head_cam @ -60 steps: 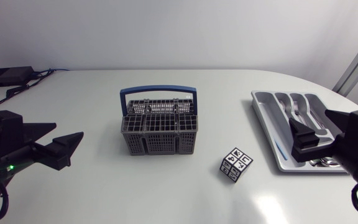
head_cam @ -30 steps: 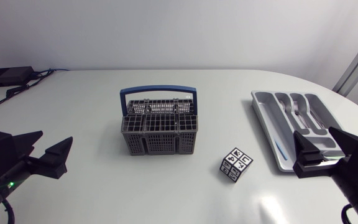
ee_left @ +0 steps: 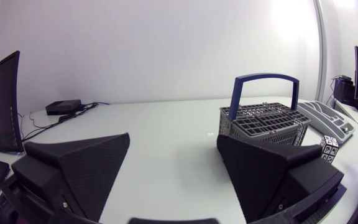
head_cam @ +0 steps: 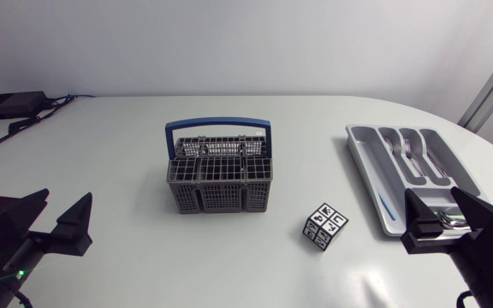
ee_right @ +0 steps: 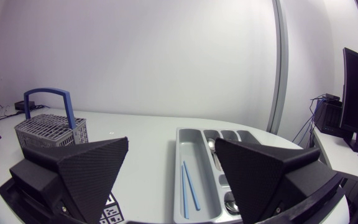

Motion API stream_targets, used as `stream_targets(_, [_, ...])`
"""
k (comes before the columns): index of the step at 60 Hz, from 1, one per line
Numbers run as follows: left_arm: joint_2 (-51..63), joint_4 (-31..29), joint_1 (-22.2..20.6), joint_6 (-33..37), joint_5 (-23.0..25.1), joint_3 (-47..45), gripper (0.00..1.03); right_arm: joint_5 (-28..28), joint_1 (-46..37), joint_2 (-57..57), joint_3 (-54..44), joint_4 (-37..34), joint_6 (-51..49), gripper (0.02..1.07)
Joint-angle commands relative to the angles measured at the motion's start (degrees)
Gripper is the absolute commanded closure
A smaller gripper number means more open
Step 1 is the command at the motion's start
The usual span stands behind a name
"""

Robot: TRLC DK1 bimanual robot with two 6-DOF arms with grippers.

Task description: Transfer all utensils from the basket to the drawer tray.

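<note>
The grey mesh basket (head_cam: pixel 219 178) with a blue handle stands mid-table; nothing sticks out above its grid top. The grey drawer tray (head_cam: pixel 367 178) lies at the right, with metal cutlery (head_cam: pixel 415 151) in its far compartments and two thin blue sticks (head_cam: pixel 383 206) in the long one. My left gripper (head_cam: pixel 66 204) is open and empty near the front left edge, far from the basket (ee_left: pixel 263 119). My right gripper (head_cam: pixel 437 205) is open and empty, hanging over the tray's near end. In the right wrist view the tray (ee_right: pixel 194 163) lies just ahead of the right gripper (ee_right: pixel 171 143).
A small cube with black-and-white markers (head_cam: pixel 324 226) sits between basket and tray, towards the front. A black box with cables (head_cam: pixel 8 105) lies at the far left corner.
Both arms have drawn back towards the front edge of the table, the left one away from the basket and the right one off the tray's middle. Both grippers stayed open.
</note>
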Motion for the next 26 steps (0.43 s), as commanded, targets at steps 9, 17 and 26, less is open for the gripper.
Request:
stream_targets(9, [-6.33, 1.80, -1.23, -3.33, -2.74, -4.82, 0.06, -0.16, -0.25, -0.25, -1.15, 1.02, 1.48, 0.07])
stream_targets(17, [-6.33, 1.80, -1.23, -3.33, -2.74, -4.82, 0.06, -0.16, -0.25, -0.25, -1.15, 1.02, 1.48, 0.07])
stream_targets(26, [-6.33, 1.80, -1.23, -3.33, -2.74, -4.82, 0.06, -0.16, -0.25, -0.25, -1.15, 1.02, 1.48, 0.07])
